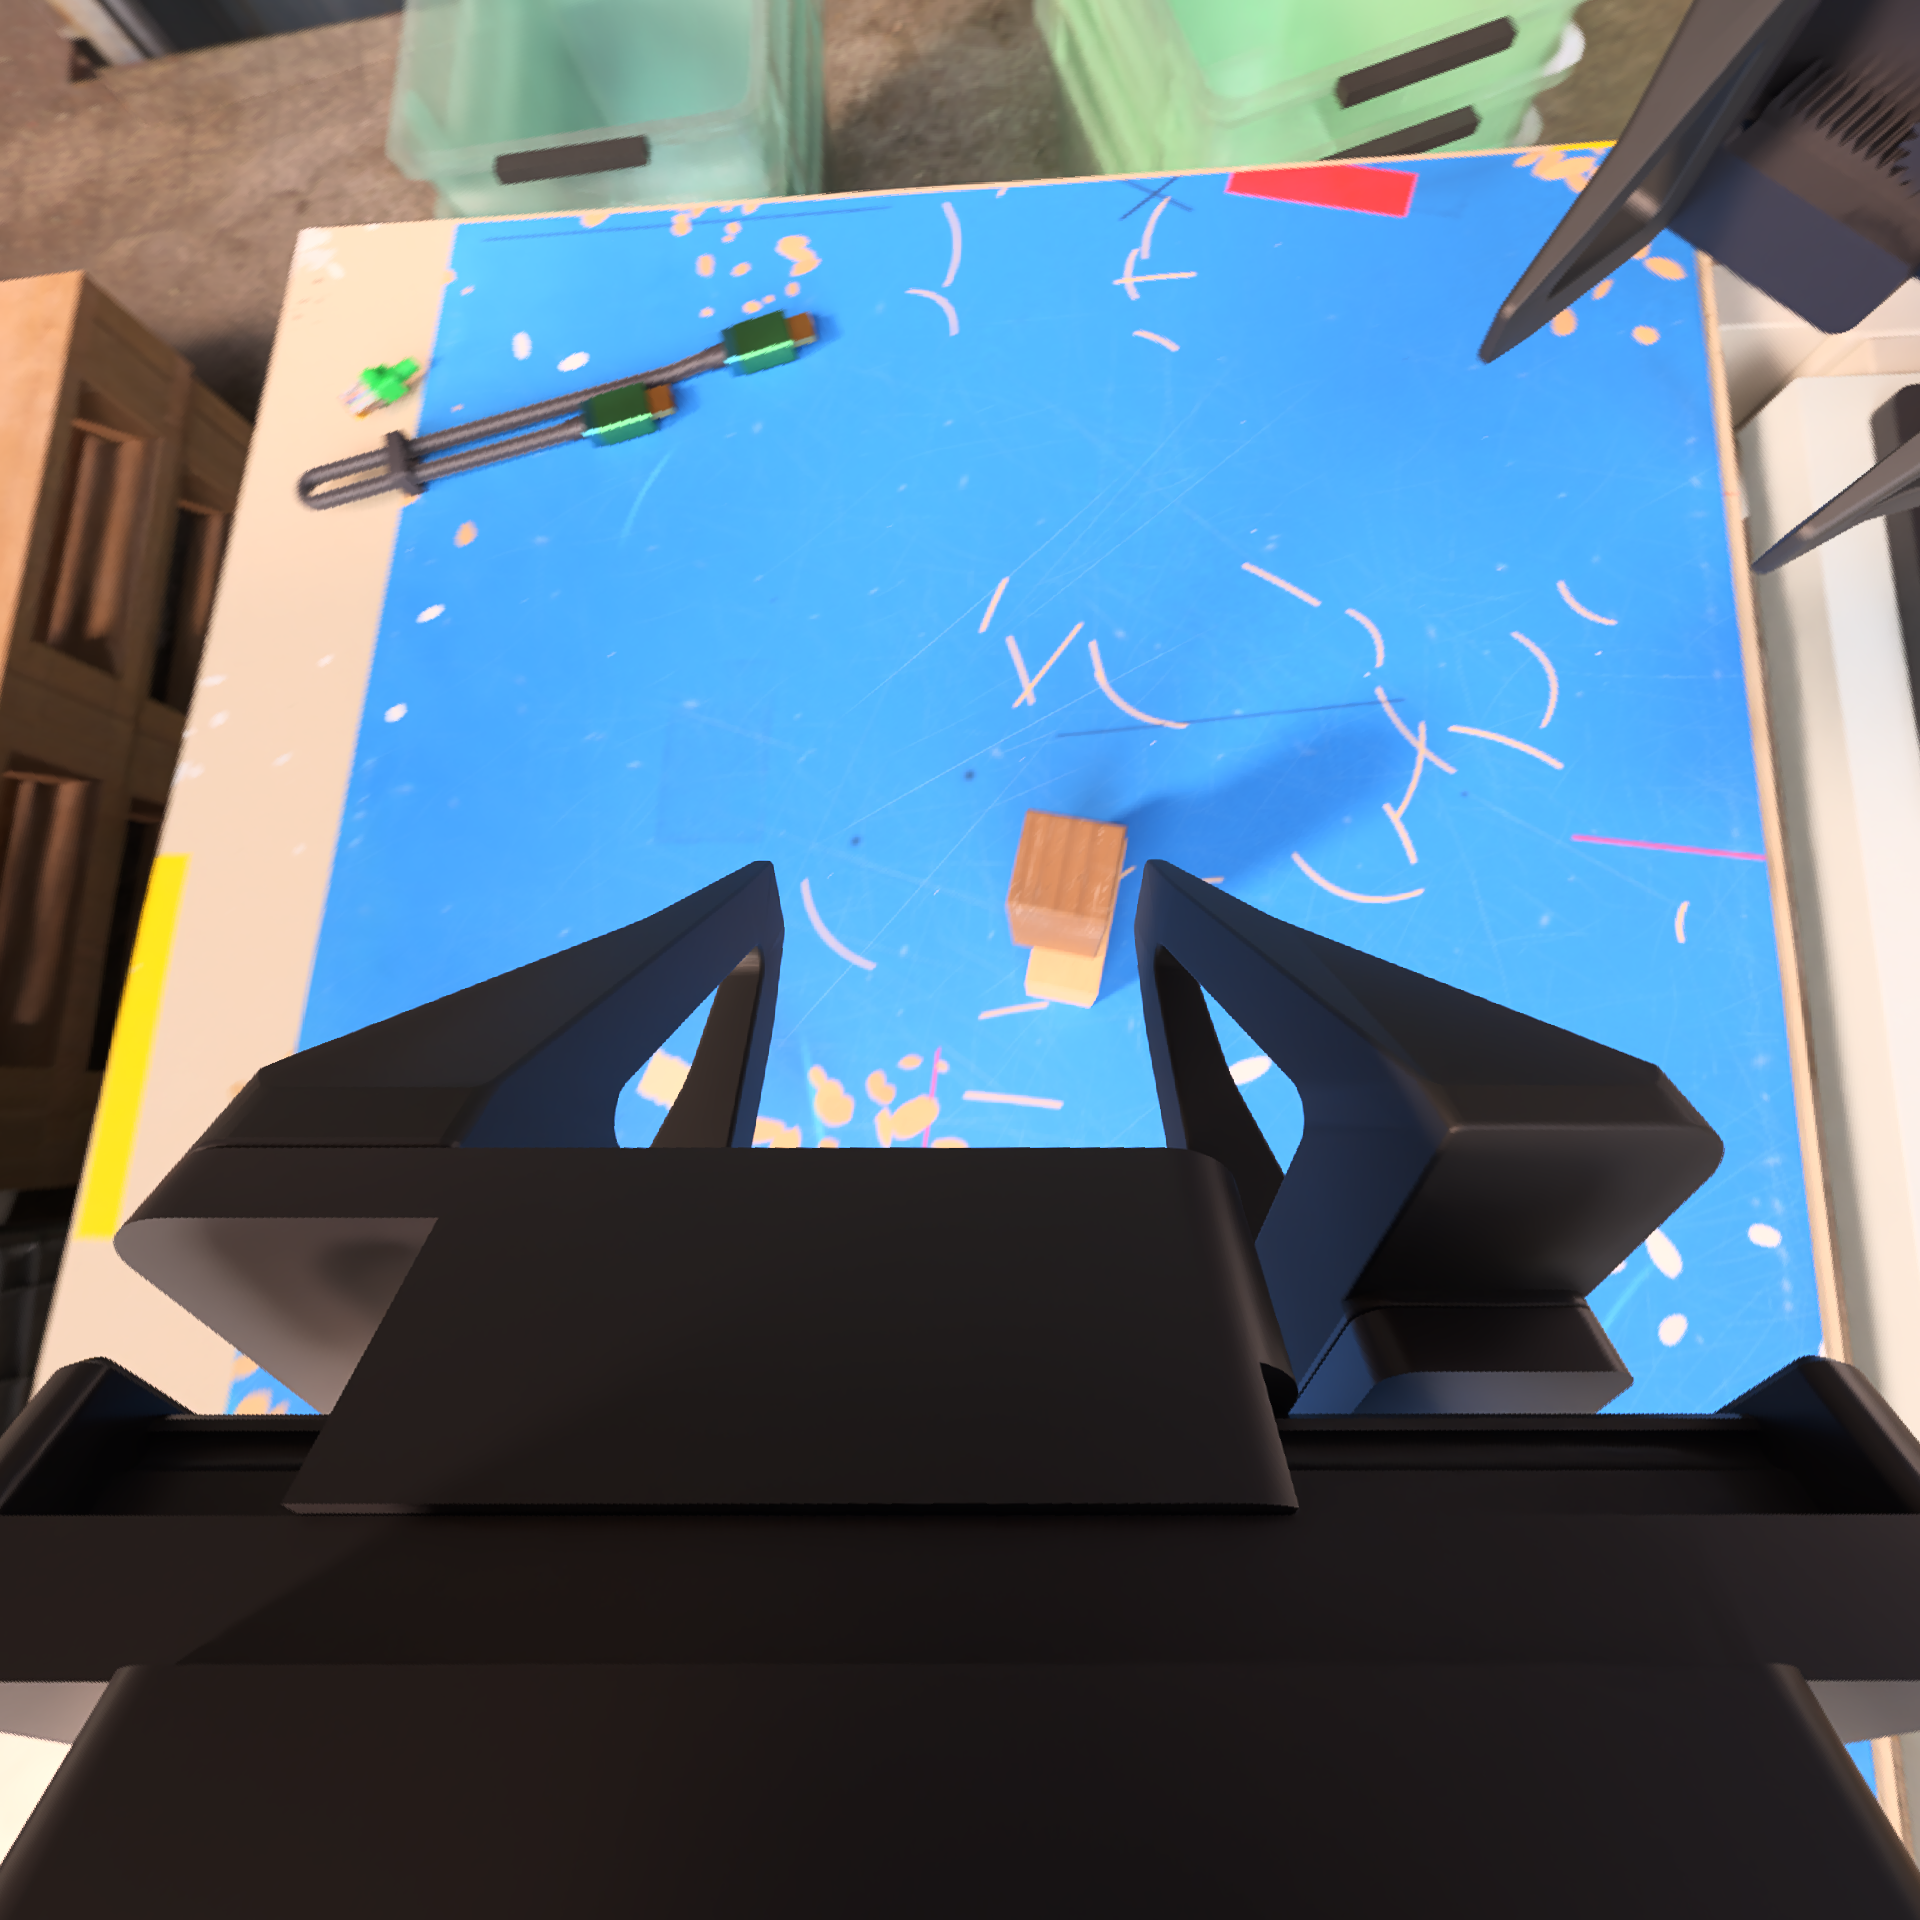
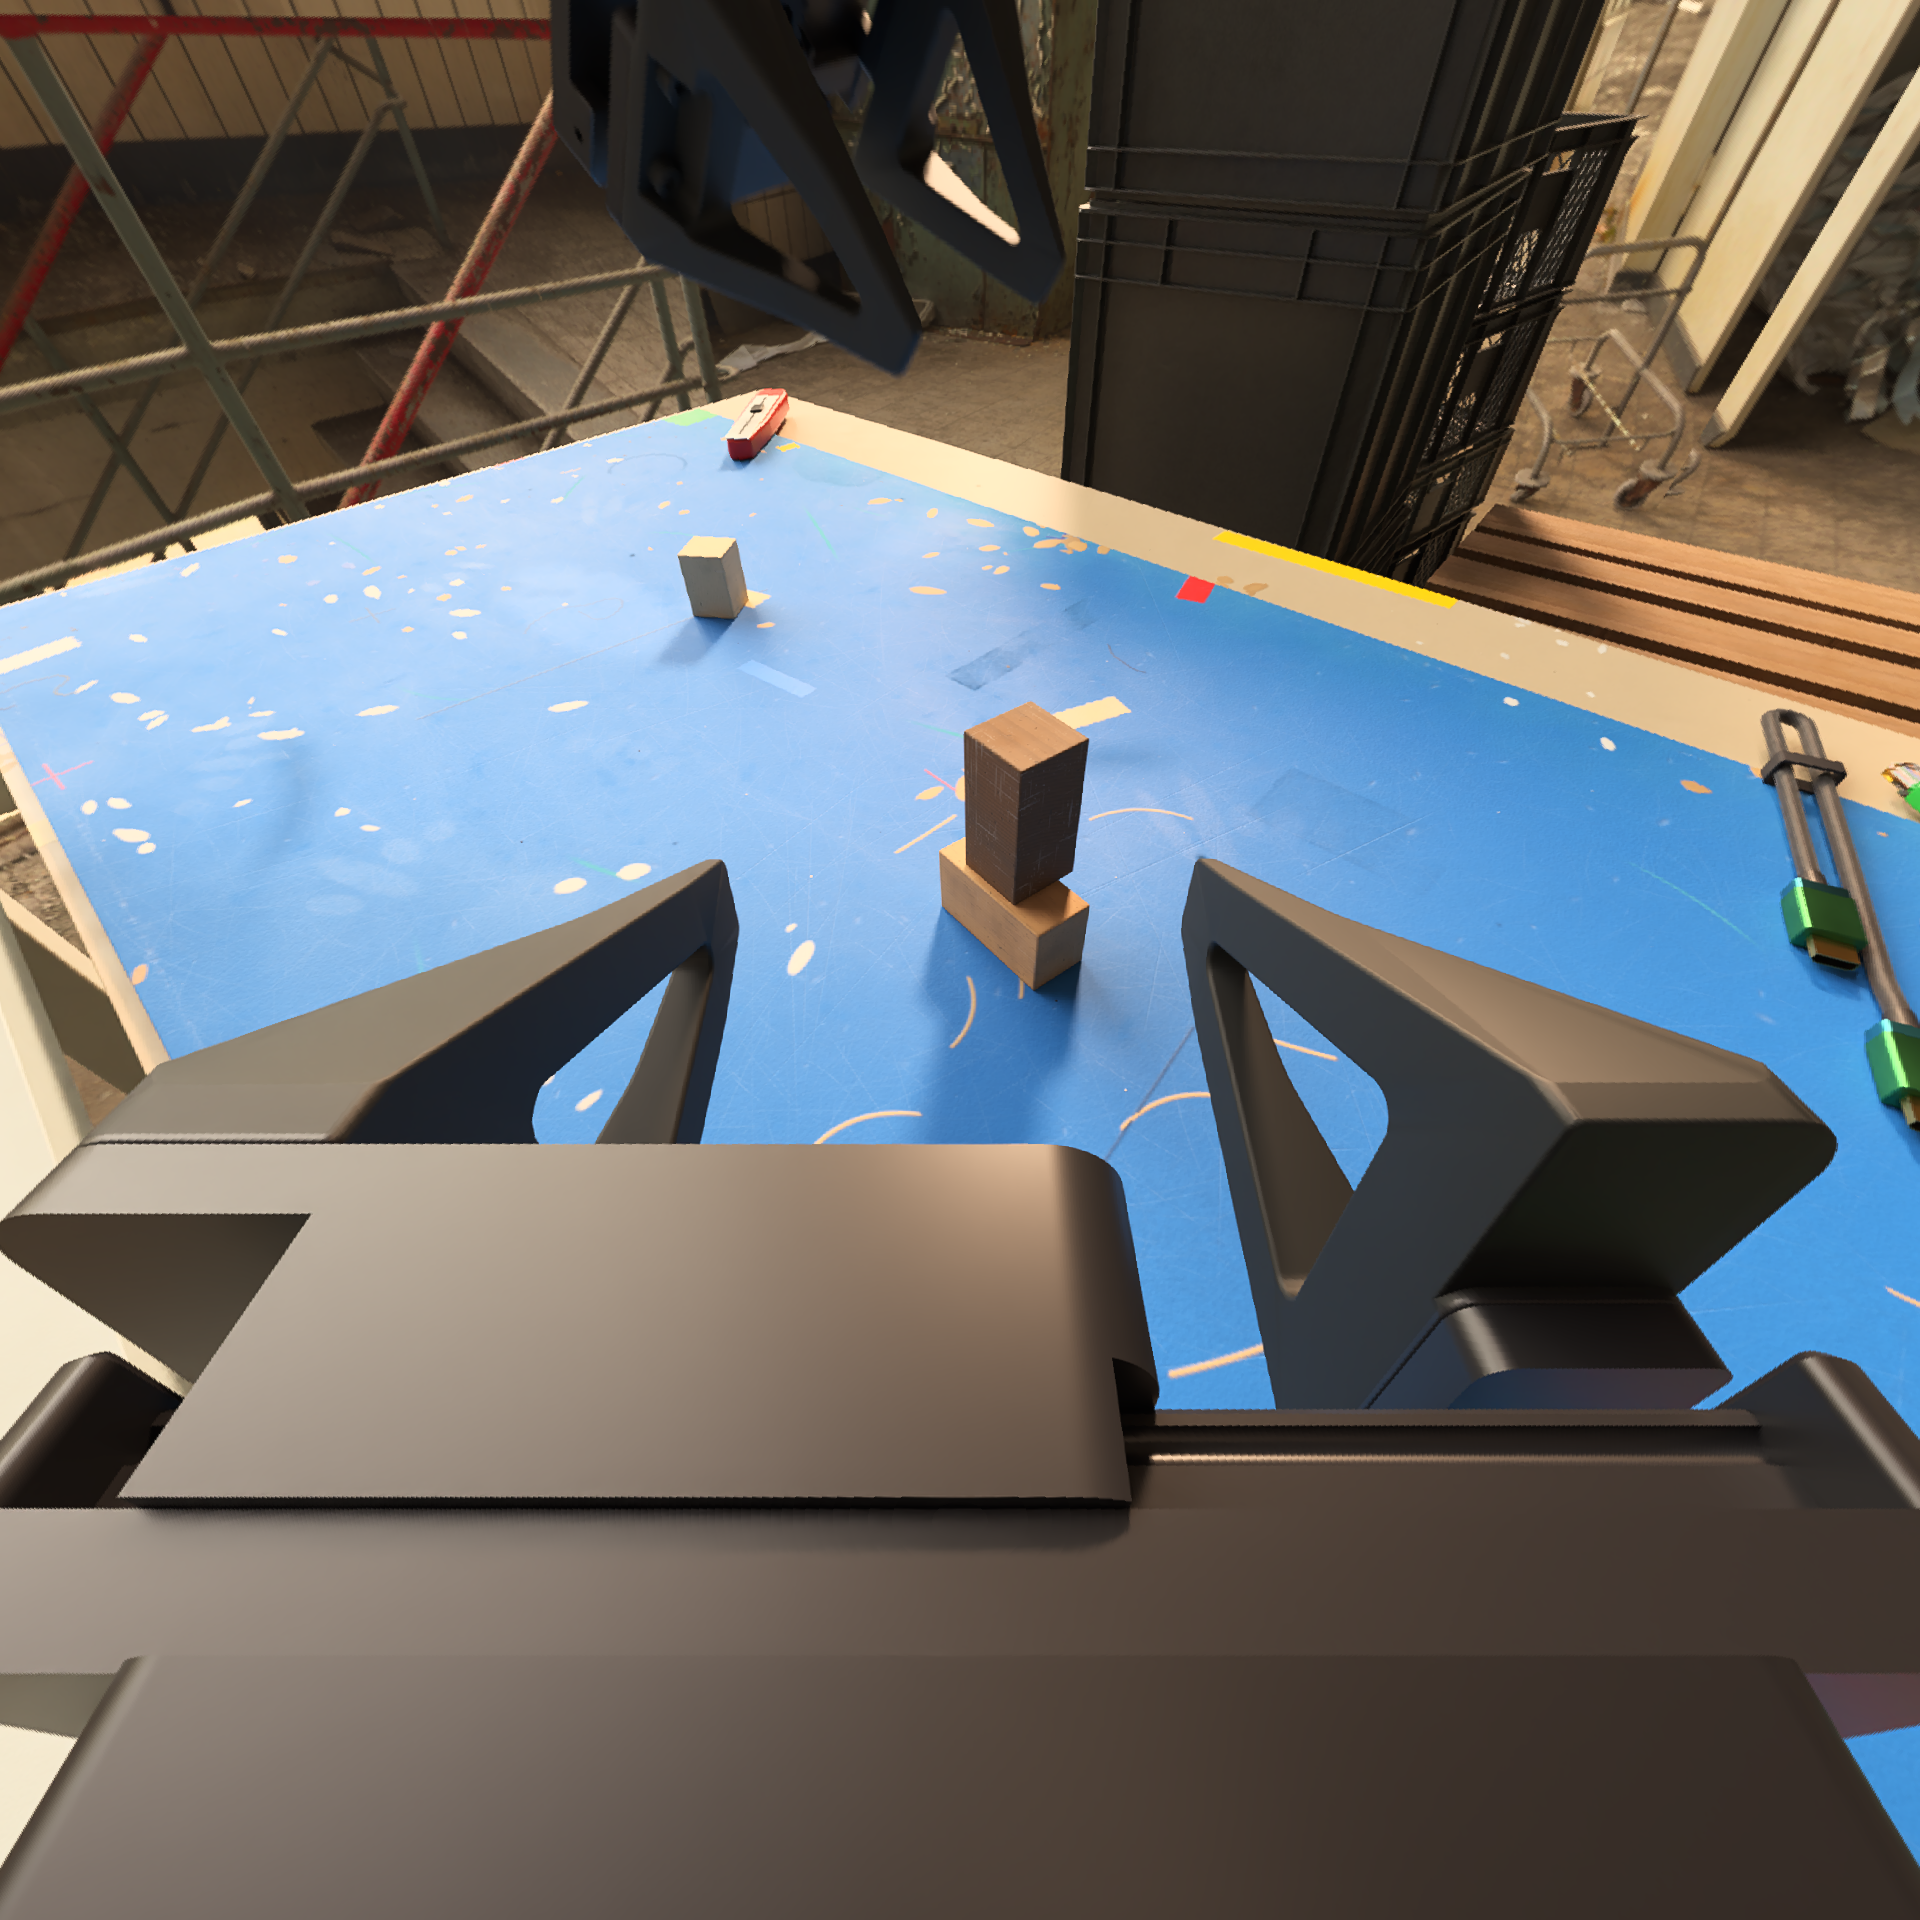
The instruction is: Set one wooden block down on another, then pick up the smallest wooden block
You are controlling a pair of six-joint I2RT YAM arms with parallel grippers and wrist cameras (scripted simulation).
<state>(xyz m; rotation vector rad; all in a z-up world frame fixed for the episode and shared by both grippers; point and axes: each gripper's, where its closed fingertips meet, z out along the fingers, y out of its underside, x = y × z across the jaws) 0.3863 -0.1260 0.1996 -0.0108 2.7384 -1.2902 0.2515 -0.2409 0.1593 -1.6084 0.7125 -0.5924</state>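
A dark brown wooden block (image 2: 1023,800) stands upright on a light wooden block (image 2: 1013,928) on the blue mat (image 2: 416,790). The stack also shows from above in the left wrist view, brown block (image 1: 1065,881) over light block (image 1: 1062,975). A small pale wooden block (image 2: 713,577) stands alone farther back on the mat. My left gripper (image 1: 956,883) is open and empty, high above the stack. It shows at the top of the right wrist view (image 2: 831,187). My right gripper (image 2: 956,883) is open and empty, short of the stack.
A grey cable with green plugs (image 1: 551,416) lies at the mat's far right, and shows in the right wrist view (image 2: 1839,935). A small green connector (image 1: 384,382) lies beside it. A red tool (image 2: 756,424) lies at the table's far edge. Green bins (image 1: 603,94) and black crates (image 2: 1330,260) stand beyond the table.
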